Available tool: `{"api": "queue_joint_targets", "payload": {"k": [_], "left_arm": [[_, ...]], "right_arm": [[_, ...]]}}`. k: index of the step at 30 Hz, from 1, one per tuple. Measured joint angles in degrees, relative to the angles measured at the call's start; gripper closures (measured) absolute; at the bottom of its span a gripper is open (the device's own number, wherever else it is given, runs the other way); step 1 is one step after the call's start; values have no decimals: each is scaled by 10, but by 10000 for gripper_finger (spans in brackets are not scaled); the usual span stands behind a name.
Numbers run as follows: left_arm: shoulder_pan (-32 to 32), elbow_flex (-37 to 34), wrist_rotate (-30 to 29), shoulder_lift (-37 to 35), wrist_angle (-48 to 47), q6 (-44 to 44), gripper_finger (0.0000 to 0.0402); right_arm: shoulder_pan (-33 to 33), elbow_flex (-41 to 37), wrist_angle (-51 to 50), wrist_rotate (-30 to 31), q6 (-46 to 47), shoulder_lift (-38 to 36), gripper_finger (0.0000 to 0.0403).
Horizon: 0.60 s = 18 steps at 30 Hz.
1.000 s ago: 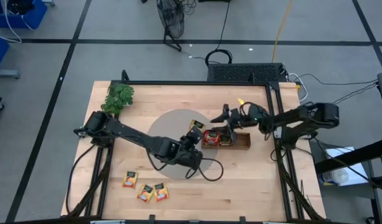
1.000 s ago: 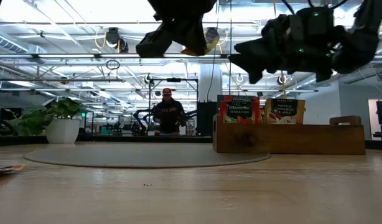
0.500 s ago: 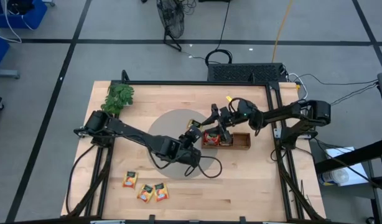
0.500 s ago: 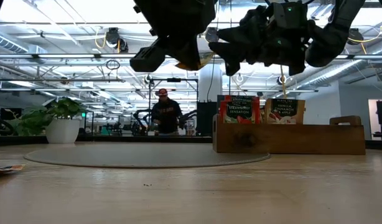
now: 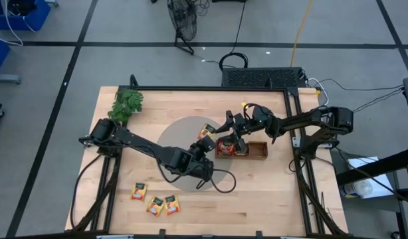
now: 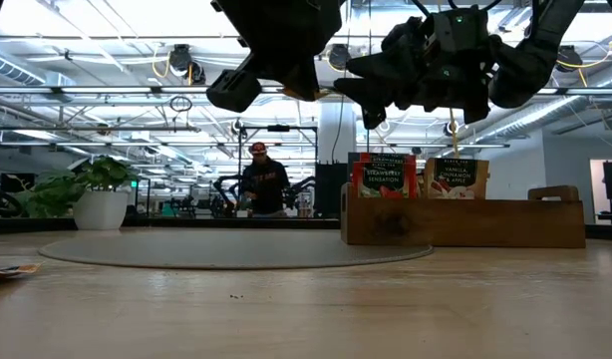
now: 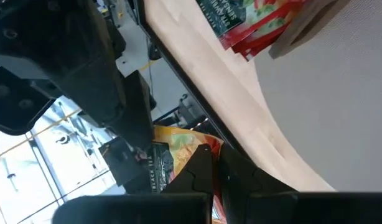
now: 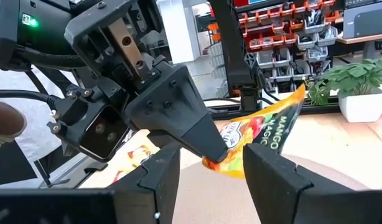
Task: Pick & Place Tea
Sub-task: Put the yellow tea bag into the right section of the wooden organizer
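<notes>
1. An orange-yellow tea sachet (image 8: 260, 134) hung in the air above the grey round mat (image 5: 174, 136), just left of the wooden tray (image 5: 257, 151); its print read "MANGO".
2. The left gripper (image 8: 200, 134) was clamped on that sachet, its dark fingers (image 8: 178, 112) pinched together on one end of the packet.
3. The right gripper (image 5: 225, 126) sat right beside it, its two fingers (image 8: 275, 174) spread apart on either side of the packet's held end, not closed on it.
4. In the left wrist view the same sachet (image 7: 181, 152) showed between the left arm's own fingers and the dark body of the other gripper.
5. In the low view both grippers hung high, well clear of the table top, the sachet a small yellow edge (image 6: 331, 92) between them.
6. Red sachets (image 5: 225, 147) stood upright in the tray's left end; in the low view a brown sachet (image 6: 458, 178) stood just right of them.
7. Three more orange-yellow sachets (image 5: 155, 200) lay flat on the near left part of the table (image 5: 270, 192), well apart from the tray.
8. A green potted plant stood at the far left corner.
9. Beyond the table, a person (image 6: 262, 179) stood in the room.
</notes>
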Motion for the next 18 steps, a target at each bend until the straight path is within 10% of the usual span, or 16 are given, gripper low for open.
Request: {"api": "queue_joint_targets", "payload": {"k": [18], "left_arm": [[-30,0,-28,0,-7,-9,392]], "right_arm": [[-18,0,0,-1,8,0,242]]}}
